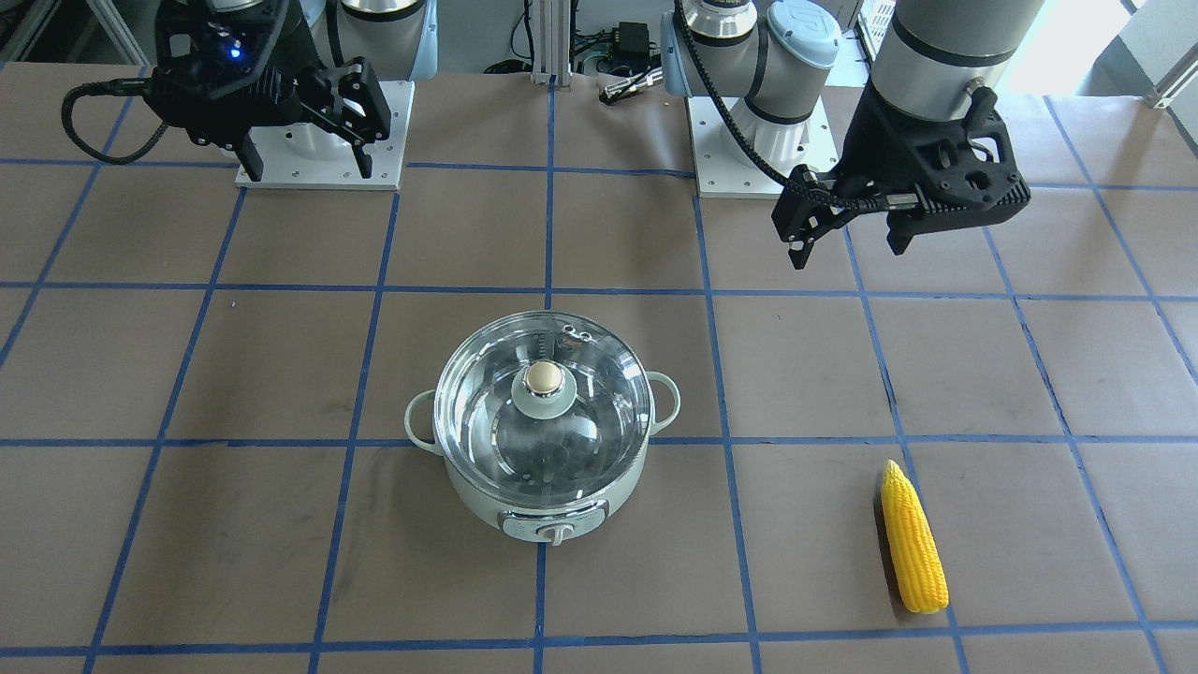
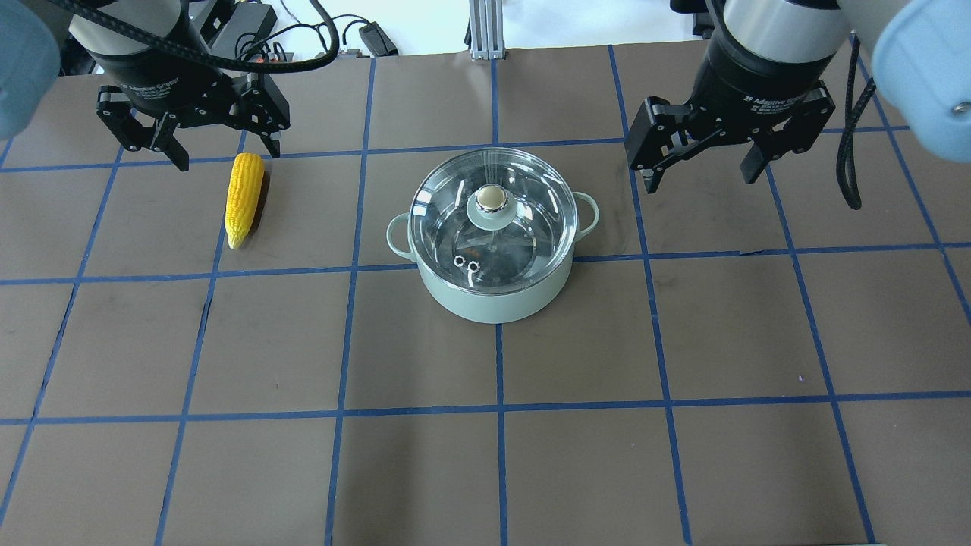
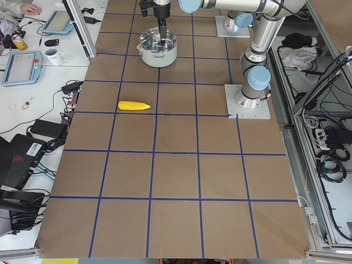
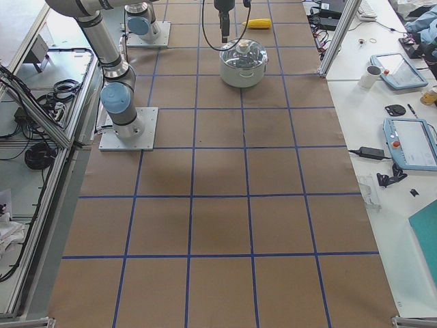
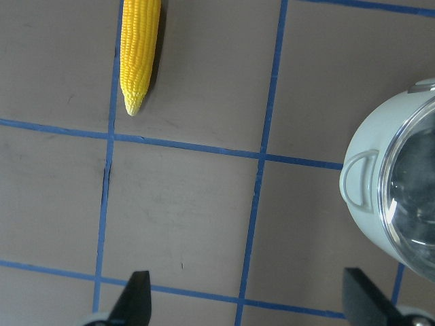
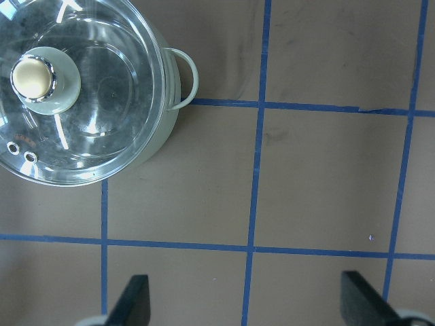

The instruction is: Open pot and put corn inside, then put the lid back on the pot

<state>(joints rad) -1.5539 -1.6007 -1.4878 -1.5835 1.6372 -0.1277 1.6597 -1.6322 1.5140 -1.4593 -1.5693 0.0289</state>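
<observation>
Mint-green pot (image 2: pixel 493 299) stands mid-table (image 2: pixel 607 455), glass lid (image 2: pixel 523 227) seated on its rim; it must be removed before loading. Corn (image 2: pixel 244 199) lies flat on the left arm's side, well apart from the pot, within that arm's reach. Left gripper (image 2: pixel 226 157) hangs raised, clear of the corn, jaws wide and empty. Right gripper (image 2: pixel 702 180) hangs raised beside the pot, jaws wide and empty.
</observation>
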